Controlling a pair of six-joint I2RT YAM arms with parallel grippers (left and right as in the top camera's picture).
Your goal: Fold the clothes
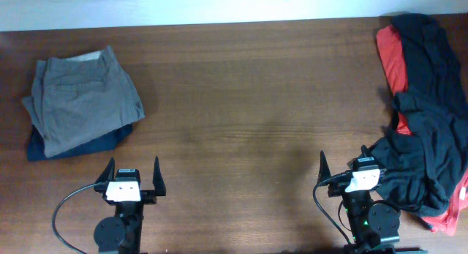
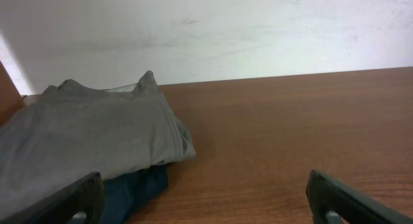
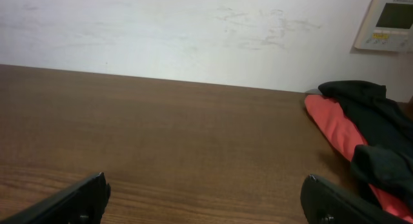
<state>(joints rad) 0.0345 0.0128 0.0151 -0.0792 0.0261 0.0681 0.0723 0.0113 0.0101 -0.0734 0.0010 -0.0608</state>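
The dark trousers (image 1: 431,100) were seen bunched in a loose, unfolded heap at the right edge of the table (image 1: 248,86), running from the far right corner down to the near side. A red garment (image 1: 389,53) was seen lying under and beside the heap, showing at its far left edge and again at the near right corner. In the right wrist view the dark trousers (image 3: 381,121) were seen to the right on top of the red garment (image 3: 335,124), with a wall control panel (image 3: 387,20) mounted above them.

At the left end of the table, grey-khaki trousers (image 1: 80,100) were seen folded and stacked on a navy garment (image 1: 66,146), which showed only at the near edge. The same stack was seen in the left wrist view, grey-khaki trousers (image 2: 84,140) on top and navy garment (image 2: 139,188) below.

The left fingers (image 1: 110,170) were held wide apart over bare table at the near edge, nothing between them, close in front of the folded stack. The right fingers (image 1: 322,166) were also held wide apart and empty, just beside the near left edge of the dark heap; contact with the fabric could not be told. The middle of the table was seen as bare wood.
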